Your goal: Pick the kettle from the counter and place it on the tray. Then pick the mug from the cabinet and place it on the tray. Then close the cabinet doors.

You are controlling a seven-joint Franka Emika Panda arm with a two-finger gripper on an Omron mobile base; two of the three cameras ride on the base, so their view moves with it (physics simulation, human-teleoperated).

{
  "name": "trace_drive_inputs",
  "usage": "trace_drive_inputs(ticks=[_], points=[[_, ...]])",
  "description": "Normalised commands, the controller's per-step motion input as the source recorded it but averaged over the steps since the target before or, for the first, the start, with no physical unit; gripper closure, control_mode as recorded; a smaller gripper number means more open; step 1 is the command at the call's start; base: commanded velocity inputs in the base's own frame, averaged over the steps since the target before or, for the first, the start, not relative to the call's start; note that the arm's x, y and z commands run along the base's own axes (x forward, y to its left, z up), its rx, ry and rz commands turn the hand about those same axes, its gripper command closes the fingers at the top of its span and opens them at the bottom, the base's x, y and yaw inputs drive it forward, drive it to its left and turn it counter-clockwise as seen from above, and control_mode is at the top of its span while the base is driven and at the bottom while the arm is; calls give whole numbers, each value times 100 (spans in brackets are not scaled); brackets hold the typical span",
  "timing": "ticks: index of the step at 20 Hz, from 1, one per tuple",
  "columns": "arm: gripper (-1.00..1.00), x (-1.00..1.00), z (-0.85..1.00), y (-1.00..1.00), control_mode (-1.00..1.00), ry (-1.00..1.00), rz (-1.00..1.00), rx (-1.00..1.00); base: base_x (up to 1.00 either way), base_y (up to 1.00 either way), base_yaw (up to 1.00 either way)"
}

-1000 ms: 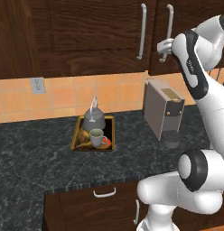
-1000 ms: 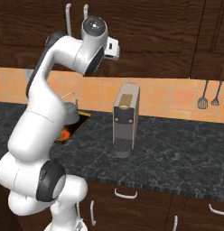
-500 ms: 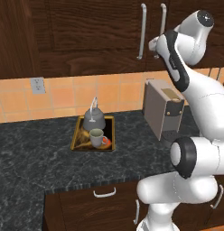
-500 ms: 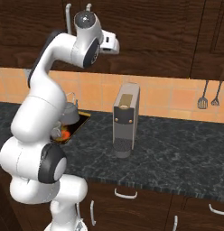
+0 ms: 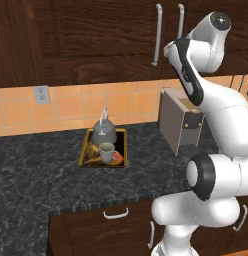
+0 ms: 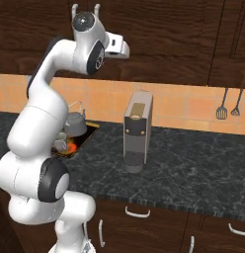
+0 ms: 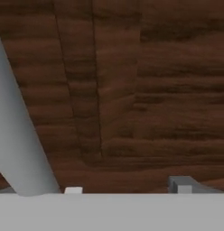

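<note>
Squat grey metal kettle (image 5: 104, 133) and pale ceramic mug (image 5: 107, 152) already sit in the gold-rimmed tray (image 5: 88, 145) on the dark speckled table (image 5: 41, 170); up to the right of the tray, released fingers (image 7: 127, 187) face the shut dark-wood cabinet doors (image 5: 116, 40), apparently after closing them.

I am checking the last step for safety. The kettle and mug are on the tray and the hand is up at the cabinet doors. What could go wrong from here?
1. The hand view shows a bar handle close beside the gripper; it may snag on withdrawal.
2. The arm bends up in front of the coffee machine; lowering carelessly might knock it.
3. The mug stands tight against the kettle on the small tray; a counter bump could tip them.
</note>
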Motion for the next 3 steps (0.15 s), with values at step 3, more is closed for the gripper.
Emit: trace_drive_inputs(ticks=[3], points=[[-100,15,-16,-5,-100,0,-3,-1,0,0,0]])
